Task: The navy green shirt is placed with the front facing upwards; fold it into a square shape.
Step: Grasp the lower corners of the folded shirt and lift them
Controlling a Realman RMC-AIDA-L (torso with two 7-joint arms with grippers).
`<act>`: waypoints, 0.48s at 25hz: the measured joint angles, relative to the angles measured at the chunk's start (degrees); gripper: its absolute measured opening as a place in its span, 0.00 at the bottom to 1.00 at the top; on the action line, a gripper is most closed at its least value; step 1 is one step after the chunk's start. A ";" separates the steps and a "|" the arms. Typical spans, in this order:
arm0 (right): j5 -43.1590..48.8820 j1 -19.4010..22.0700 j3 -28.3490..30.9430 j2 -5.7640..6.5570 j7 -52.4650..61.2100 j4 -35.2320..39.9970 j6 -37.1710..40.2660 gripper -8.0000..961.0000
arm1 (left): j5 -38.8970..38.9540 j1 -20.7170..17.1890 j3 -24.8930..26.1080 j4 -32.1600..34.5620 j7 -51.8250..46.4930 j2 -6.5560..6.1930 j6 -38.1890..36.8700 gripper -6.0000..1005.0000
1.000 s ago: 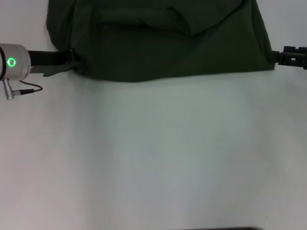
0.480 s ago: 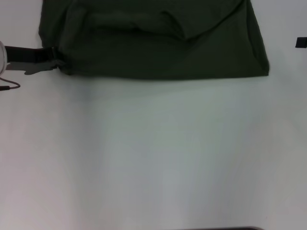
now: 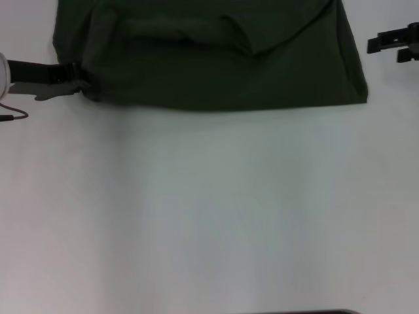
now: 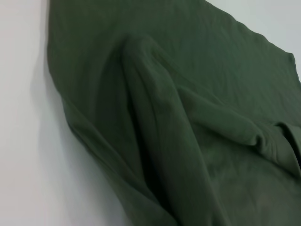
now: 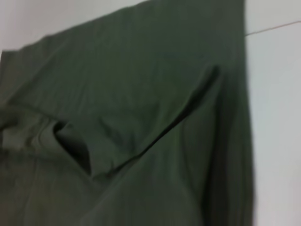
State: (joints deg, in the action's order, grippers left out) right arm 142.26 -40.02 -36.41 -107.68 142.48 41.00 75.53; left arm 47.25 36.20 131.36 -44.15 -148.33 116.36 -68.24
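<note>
The navy green shirt [image 3: 209, 59] lies folded along the far side of the white table, plain green side up, with a loose ridge of cloth across its top layer [image 4: 155, 122]. My left gripper [image 3: 77, 77] reaches in from the left at table level and is shut on the shirt's near left corner. My right gripper [image 3: 391, 47] hovers open to the right of the shirt, clear of its right edge and holding nothing. In the right wrist view the shirt [image 5: 141, 122] shows a creased pocket of fabric.
The white table [image 3: 209, 216] stretches bare from the shirt's near hem to the front edge. A thin cable [image 3: 13, 116] trails from my left wrist at the far left.
The right gripper let go of the shirt's near right corner, left the view, and is back higher and farther out. The left gripper dragged the shirt slightly left, then held still.
</note>
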 joint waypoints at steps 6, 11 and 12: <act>1.24 -2.21 -3.85 -1.10 0.82 -0.97 0.13 0.94 | 0.21 -0.37 0.17 0.00 -0.09 0.00 -0.05 0.07; 1.28 -2.30 -6.74 -1.21 3.56 -1.37 0.42 0.94 | 0.18 -0.29 0.21 0.03 -0.11 0.17 -0.05 0.07; 1.31 -2.30 -7.07 -1.22 3.78 -1.72 0.49 0.94 | 0.12 -0.21 0.21 0.05 -0.12 0.23 -0.05 0.07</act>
State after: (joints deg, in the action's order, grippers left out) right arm 143.57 -42.32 -43.48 -108.90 146.26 39.28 76.02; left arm 47.37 35.99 131.57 -44.10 -148.45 116.59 -68.29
